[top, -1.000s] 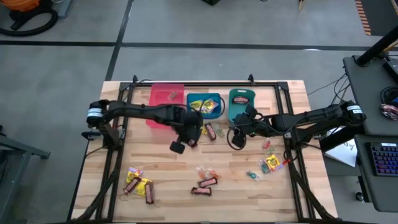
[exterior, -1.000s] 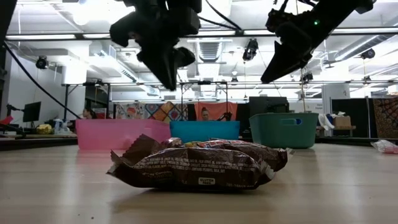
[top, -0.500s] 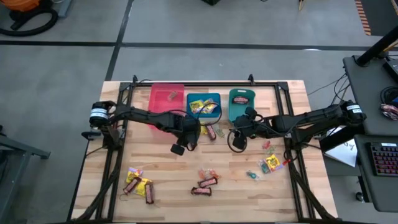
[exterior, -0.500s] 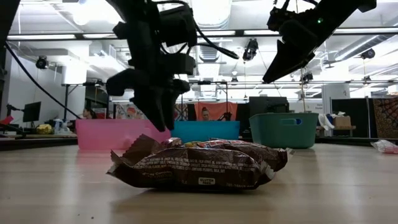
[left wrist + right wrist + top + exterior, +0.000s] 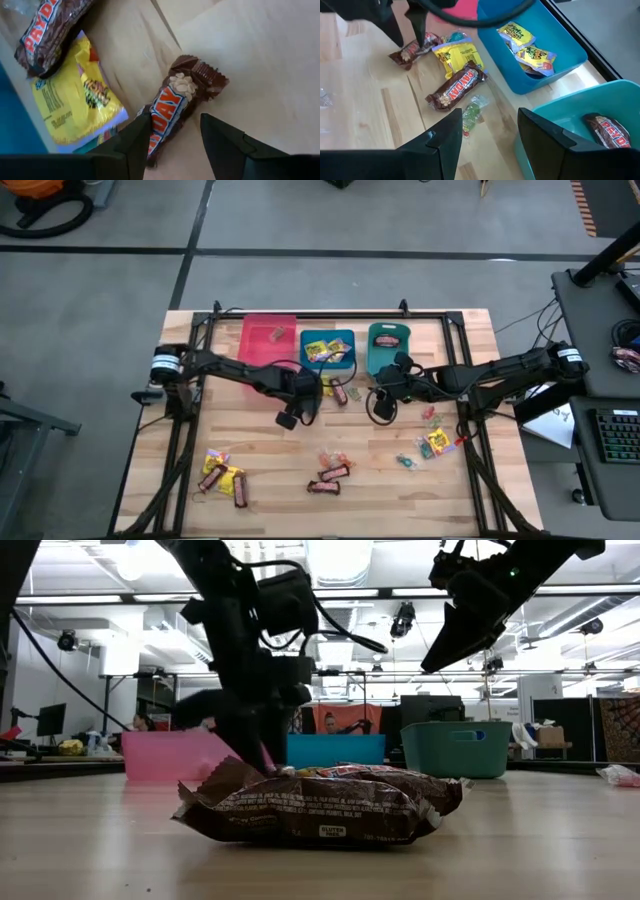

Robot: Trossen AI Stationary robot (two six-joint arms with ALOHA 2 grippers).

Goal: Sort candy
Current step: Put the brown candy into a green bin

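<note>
Left gripper [image 5: 172, 137] down low at the table, just in front of the blue bin [image 5: 345, 360], fingers [image 5: 132, 145] spread apart and straddling one end of a brown PayDay bar [image 5: 175, 102] lying flat on the wood, nothing clamped. Just beside that bar, a yellow packet [image 5: 75, 100], and past it a second brown bar [image 5: 47, 27], all close to the blue bin's wall. Right gripper [image 5: 487, 135] hanging above the table in front of the teal bin [image 5: 388, 338], fingers parted and empty. Seen from the right wrist: left gripper's tips [image 5: 415, 20] on the brown bar at the far end of the cluster, yellow packet and another PayDay bar [image 5: 456, 87] alongside, a small green clear-wrapped sweet [image 5: 471, 112] nearer. Yellow packets [image 5: 527, 45] already inside the blue bin, one brown bar [image 5: 605, 130] inside the teal bin, a small piece in the pink bin [image 5: 268, 335]. More candy scattered over the table [image 5: 270, 470]: a group near the front left corner [image 5: 223, 475], bars at front centre [image 5: 330, 477], yellow and teal pieces on the right [image 5: 432, 442].
</note>
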